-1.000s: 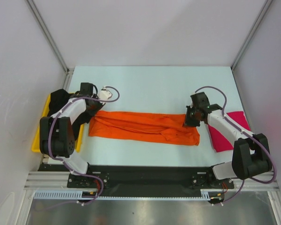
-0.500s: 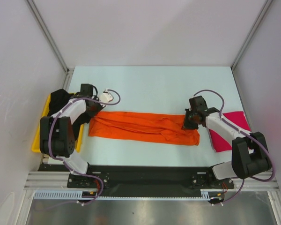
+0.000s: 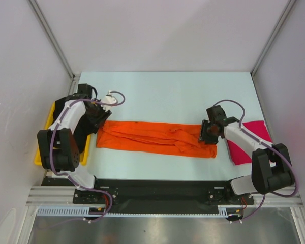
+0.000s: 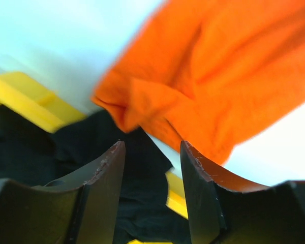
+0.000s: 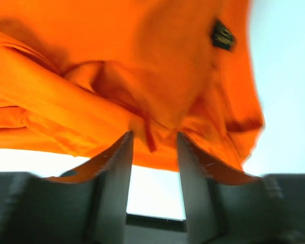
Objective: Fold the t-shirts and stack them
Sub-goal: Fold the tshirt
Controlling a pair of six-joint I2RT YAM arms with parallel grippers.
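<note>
The left gripper hangs with its 2 fingers spread. The orange t-shirt lies just ahead of its tips and the black t-shirt beneath. The right gripper, also spread, has the orange cloth's other end at its tips.

Black tee mostly hidden under L arm; wrist views blurry.
</note>
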